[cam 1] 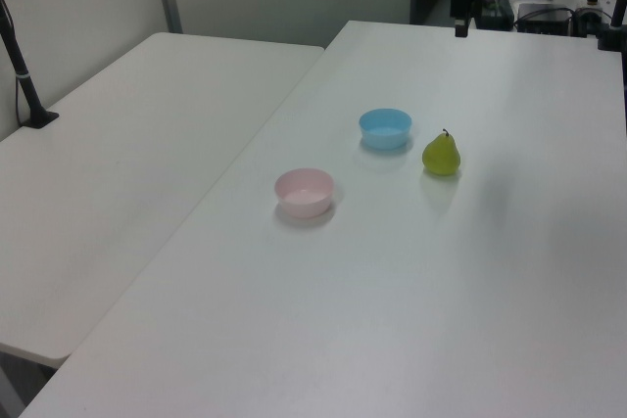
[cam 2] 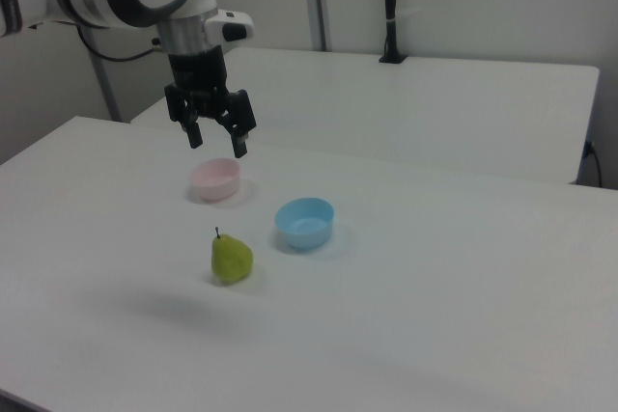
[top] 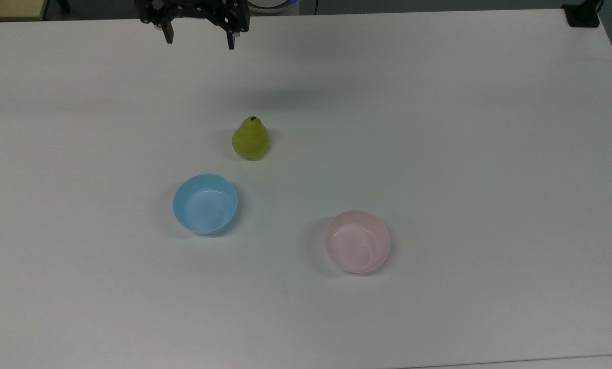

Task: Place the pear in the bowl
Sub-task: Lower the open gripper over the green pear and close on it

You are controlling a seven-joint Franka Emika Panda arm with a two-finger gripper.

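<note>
On white table: pear upright; bowl apart; gripper spread.

The pink bowl and blue bowl look like smooth, glossy plastic — the pear has a slightly shiny skin; the white table is matt and smooth.
</note>
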